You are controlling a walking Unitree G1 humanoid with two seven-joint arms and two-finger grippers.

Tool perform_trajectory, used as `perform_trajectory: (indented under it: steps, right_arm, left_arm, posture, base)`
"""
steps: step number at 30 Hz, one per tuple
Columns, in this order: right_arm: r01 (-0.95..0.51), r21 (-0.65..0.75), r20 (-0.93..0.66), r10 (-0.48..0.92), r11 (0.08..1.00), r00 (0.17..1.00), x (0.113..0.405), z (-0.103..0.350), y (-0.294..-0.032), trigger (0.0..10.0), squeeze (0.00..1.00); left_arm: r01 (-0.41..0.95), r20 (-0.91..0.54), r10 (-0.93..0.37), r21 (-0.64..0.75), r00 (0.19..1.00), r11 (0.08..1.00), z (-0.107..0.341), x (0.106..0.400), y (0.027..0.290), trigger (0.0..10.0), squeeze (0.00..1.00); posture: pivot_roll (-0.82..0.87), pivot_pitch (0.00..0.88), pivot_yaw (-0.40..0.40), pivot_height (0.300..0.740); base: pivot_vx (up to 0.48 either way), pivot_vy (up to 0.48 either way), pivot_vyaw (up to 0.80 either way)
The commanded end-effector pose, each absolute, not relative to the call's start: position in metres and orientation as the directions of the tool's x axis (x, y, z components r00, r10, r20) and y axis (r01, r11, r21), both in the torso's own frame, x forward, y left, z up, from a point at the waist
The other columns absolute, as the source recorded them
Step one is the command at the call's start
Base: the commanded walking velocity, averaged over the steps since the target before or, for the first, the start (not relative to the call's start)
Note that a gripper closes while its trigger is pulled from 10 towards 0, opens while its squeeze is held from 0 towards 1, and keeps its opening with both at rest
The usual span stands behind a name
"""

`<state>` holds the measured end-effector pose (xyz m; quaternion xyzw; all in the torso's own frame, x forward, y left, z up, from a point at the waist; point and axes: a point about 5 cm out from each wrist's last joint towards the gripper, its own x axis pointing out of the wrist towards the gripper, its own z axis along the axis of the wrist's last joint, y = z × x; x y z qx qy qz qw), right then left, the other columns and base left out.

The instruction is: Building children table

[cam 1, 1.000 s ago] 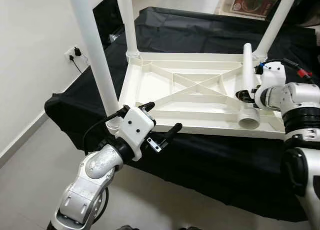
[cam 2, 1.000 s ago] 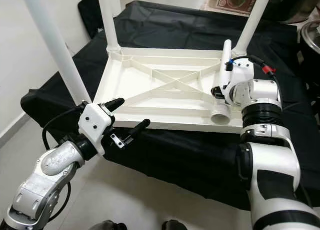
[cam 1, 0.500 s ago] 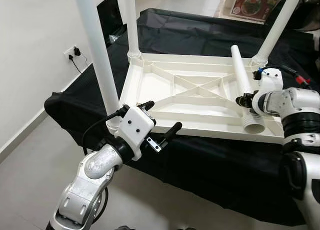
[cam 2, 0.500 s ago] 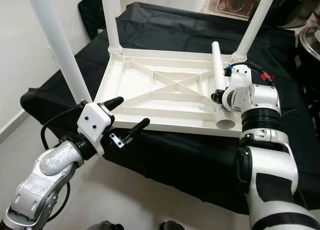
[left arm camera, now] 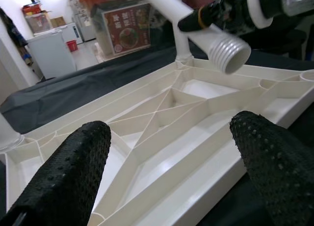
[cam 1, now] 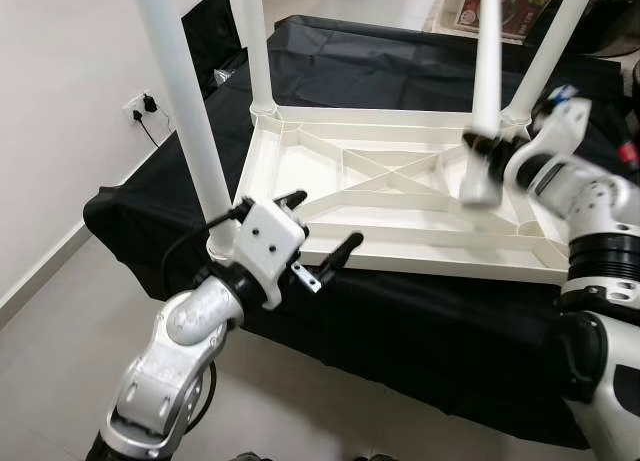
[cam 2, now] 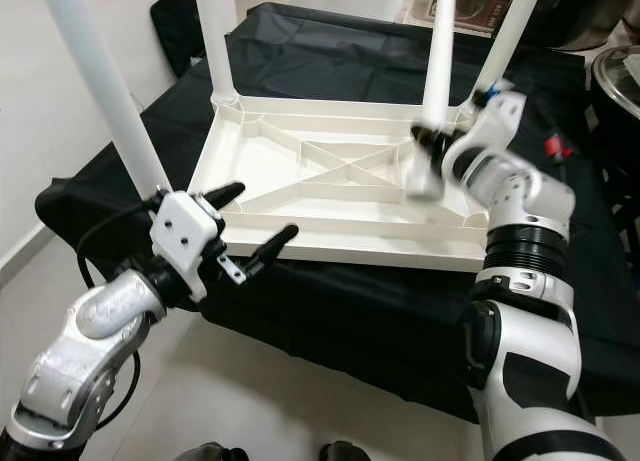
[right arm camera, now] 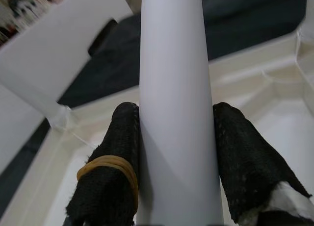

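Right gripper (cam 1: pixel 478 153) is clamping the loose table leg (cam 1: pixel 486 71) at a steep tilt above the upturned white tabletop (cam 1: pixel 400 196), near its right corner. Left gripper (cam 1: pixel 318 231) is hovering, fingers spread, beside the tabletop's near-left corner.

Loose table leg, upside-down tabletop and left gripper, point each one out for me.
loose table leg (right arm camera: pixel 176 88), right wrist view, shaft between the fingers.
upside-down tabletop (cam 1: pixel 385 169), left eye view, crossed ribs.
left gripper (cam 1: pixel 322 233), left eye view, between fingertips.

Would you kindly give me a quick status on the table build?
Right gripper shut on the loose leg, held above the upturned tabletop. Left gripper open at the near edge. Three legs fitted.
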<state>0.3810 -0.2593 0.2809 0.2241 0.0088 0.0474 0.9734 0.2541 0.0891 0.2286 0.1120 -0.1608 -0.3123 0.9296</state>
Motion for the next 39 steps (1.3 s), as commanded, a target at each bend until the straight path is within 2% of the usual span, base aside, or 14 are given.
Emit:
perform_trajectory:
  steps: [1,2,4,5,6,11,14,15,17,22,27,35,36,39]
  right_arm:
    - [-0.115,0.469,0.030,0.114,0.876,0.993,0.378,0.278,-0.261,4.9,0.00]
    - [-0.140,0.484,0.060,0.127,0.864,0.990,0.376,0.280,-0.261,8.9,0.00]
    - [-0.140,0.484,0.060,0.127,0.864,0.990,0.376,0.280,-0.261,8.9,0.00]
    - [-0.195,0.510,0.119,0.156,0.838,0.981,0.373,0.284,-0.259,10.0,0.00]
    - [-0.281,0.520,0.246,0.174,0.807,0.954,0.367,0.288,-0.256,10.0,0.00]
    - [-0.355,0.528,0.341,0.191,0.771,0.921,0.360,0.292,-0.254,10.0,0.00]
    - [-0.620,0.542,0.572,0.292,0.567,0.767,0.339,0.296,-0.237,10.0,0.00]
    - [-0.620,0.542,0.572,0.292,0.567,0.767,0.339,0.296,-0.237,10.0,0.00]
    - [-0.724,0.491,0.641,0.362,0.485,0.677,0.329,0.297,-0.224,10.0,0.00]
    - [-0.778,0.422,0.650,0.442,0.467,0.618,0.325,0.300,-0.217,10.0,0.00]
    - [-0.818,0.215,0.561,0.618,0.534,0.551,0.318,0.308,-0.217,10.0,0.00]
    - [-0.851,0.158,0.606,0.631,0.501,0.484,0.306,0.323,-0.221,10.0,0.00]
    - [-0.877,0.095,0.547,0.712,0.470,0.440,0.299,0.317,-0.211,10.0,0.00]
    - [-0.905,-0.017,0.374,0.842,0.425,0.389,0.291,0.300,-0.198,10.0,0.00]
  left_arm:
    - [0.557,0.218,-0.622,0.292,0.752,0.777,0.225,0.255,0.089,10.0,0.00]
    - [0.558,0.226,-0.621,0.286,0.751,0.779,0.227,0.256,0.089,10.0,0.00]
    - [0.558,0.226,-0.621,0.286,0.751,0.779,0.227,0.256,0.089,10.0,0.00]
    - [0.559,0.239,-0.618,0.272,0.749,0.783,0.229,0.257,0.089,10.0,0.00]
    - [0.562,0.260,-0.614,0.250,0.745,0.788,0.233,0.259,0.088,10.0,0.00]
    - [0.565,0.277,-0.610,0.230,0.743,0.792,0.235,0.260,0.087,10.0,0.00]
    - [0.586,0.357,-0.573,0.083,0.738,0.806,0.249,0.266,0.086,10.0,0.00]
    - [0.586,0.357,-0.573,0.083,0.738,0.806,0.249,0.266,0.086,10.0,0.00]
    - [0.655,0.427,-0.570,-0.074,0.702,0.752,0.261,0.271,0.080,10.0,0.00]
    - [0.735,0.513,-0.583,-0.152,0.630,0.661,0.284,0.275,0.077,10.0,0.00]
    - [0.773,0.618,-0.559,-0.130,0.553,0.621,0.322,0.283,0.098,10.0,0.00]
    - [0.856,0.525,-0.727,-0.004,0.442,0.518,0.314,0.278,0.105,10.0,0.00]
    - [0.857,0.518,-0.732,-0.004,0.442,0.515,0.314,0.280,0.107,10.0,1.00]
    - [0.872,0.580,-0.698,-0.043,0.419,0.488,0.331,0.283,0.119,10.0,1.00]
  posture:
    - [-0.07,0.126,-0.048,0.740]
    - [-0.07,0.126,-0.048,0.740]
    - [-0.07,0.126,-0.048,0.740]
    - [-0.07,0.121,-0.045,0.740]
    - [-0.07,0.105,-0.043,0.740]
    - [-0.07,0.105,-0.043,0.740]
    - [-0.07,0.096,-0.042,0.740]
    - [-0.07,0.096,-0.042,0.740]
    - [-0.06,0.092,-0.045,0.740]
    - [-0.06,0.084,-0.042,0.740]
    - [-0.06,0.074,-0.028,0.740]
    - [-0.06,0.067,-0.006,0.740]
    - [-0.06,0.066,-0.003,0.740]
    - [-0.06,0.069,0.006,0.740]
  base:
    - [0.000,0.000,0.00]
    - [0.000,0.000,0.00]
    - [0.000,0.000,0.00]
    - [0.000,0.000,0.00]
    - [0.000,0.000,0.00]
    - [0.000,0.000,0.00]
    - [0.000,0.000,0.00]
    - [0.000,0.000,0.00]
    - [0.000,0.000,0.00]
    - [0.000,0.000,0.00]
    - [0.000,0.000,0.00]
    - [0.000,0.000,0.00]
    - [0.000,0.000,0.00]
    - [0.000,0.000,0.00]
